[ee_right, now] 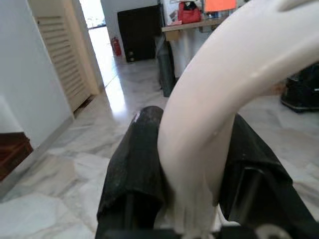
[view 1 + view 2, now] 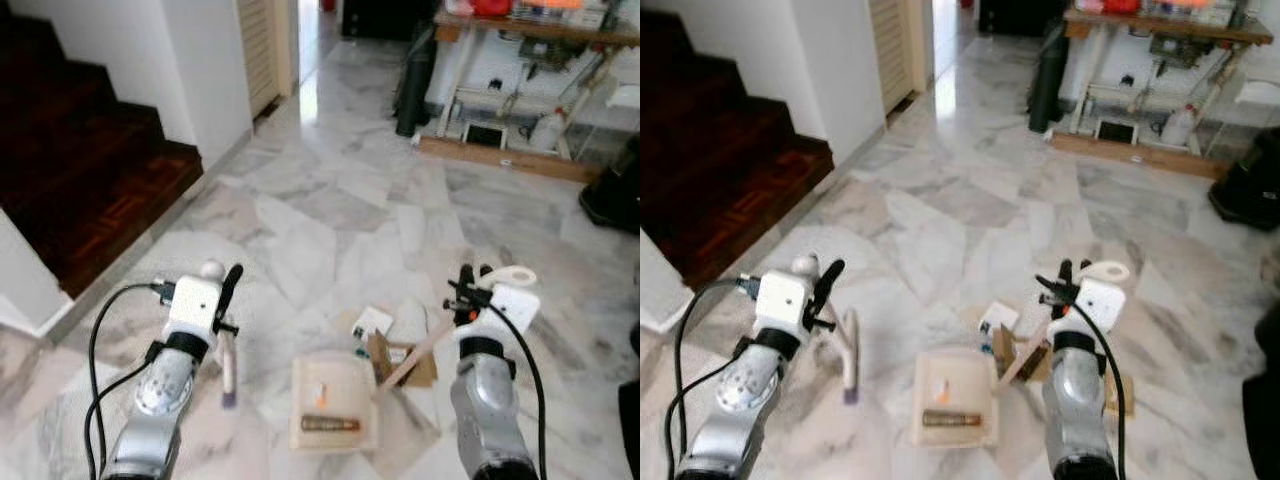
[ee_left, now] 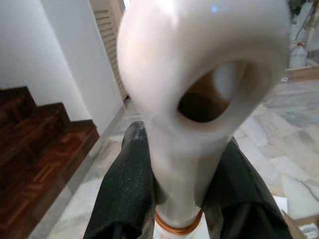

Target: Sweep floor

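Observation:
My left gripper (image 2: 232, 278) is shut on a white handle (image 2: 228, 362) that hangs down to a purple tip just above the marble floor. Its ring-shaped end (image 3: 199, 74) sticks up above the black fingers (image 3: 124, 194). My right gripper (image 2: 467, 277) is shut on a curved white handle (image 1: 224, 84) whose beige stick (image 2: 412, 362) slants down to a cream dustpan (image 2: 335, 400). The pan lies on the floor between my arms and holds a brown piece and an orange bit. Torn cardboard (image 2: 402, 358) and a white paper scrap (image 2: 372, 320) lie just beyond the pan.
Dark wooden stairs (image 2: 80, 170) rise on the left beside a white wall (image 2: 205, 70) and a louvred door (image 2: 262, 50). A cluttered table (image 2: 530, 60) with a black bag (image 2: 412, 90) stands at the back right. A dark object (image 2: 612, 195) sits on the right.

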{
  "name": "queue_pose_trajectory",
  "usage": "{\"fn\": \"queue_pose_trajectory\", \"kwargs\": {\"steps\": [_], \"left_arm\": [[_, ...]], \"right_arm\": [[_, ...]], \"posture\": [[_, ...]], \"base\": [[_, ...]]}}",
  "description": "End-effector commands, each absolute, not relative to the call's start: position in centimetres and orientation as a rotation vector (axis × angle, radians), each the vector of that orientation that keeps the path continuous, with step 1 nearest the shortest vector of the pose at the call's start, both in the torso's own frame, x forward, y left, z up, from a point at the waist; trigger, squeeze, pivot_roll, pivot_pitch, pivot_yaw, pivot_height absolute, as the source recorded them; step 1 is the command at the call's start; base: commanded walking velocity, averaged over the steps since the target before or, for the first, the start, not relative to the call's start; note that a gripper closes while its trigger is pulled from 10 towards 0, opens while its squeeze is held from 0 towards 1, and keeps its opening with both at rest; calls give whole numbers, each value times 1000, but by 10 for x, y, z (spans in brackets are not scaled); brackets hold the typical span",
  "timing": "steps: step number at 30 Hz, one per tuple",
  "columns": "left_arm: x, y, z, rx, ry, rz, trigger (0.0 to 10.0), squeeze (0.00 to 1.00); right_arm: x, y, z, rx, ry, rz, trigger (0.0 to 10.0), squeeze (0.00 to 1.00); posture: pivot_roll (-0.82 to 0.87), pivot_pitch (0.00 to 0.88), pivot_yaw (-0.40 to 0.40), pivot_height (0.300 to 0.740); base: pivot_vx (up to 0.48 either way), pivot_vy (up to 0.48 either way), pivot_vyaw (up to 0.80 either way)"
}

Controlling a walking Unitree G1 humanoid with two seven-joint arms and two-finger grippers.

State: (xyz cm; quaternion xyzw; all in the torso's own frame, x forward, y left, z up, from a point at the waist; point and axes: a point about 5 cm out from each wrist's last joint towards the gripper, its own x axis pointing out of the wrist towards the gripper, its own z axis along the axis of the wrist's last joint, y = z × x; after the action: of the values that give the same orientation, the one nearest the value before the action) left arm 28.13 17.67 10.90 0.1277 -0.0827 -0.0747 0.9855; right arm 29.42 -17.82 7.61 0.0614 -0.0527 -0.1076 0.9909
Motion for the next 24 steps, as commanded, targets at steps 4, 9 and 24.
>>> {"fn": "queue_pose_trajectory", "kwargs": {"steps": [4,9,24], "left_arm": [[284,174,119,277,-211,-168,10000,0],[283,174,114,278,-193,-173,10000,0],[283,173,111,273,-179,-178,10000,0]], "right_arm": [[299,-182,83,156,-134,-237,10000,0],[300,-182,83,155,-137,-228,10000,0],[302,-183,82,167,-132,-232,10000,0]], "posture": [[17,5,-14,740],[17,5,-13,740],[18,0,-9,740]], "base": [[0,0,0],[0,0,450],[0,0,800]]}}
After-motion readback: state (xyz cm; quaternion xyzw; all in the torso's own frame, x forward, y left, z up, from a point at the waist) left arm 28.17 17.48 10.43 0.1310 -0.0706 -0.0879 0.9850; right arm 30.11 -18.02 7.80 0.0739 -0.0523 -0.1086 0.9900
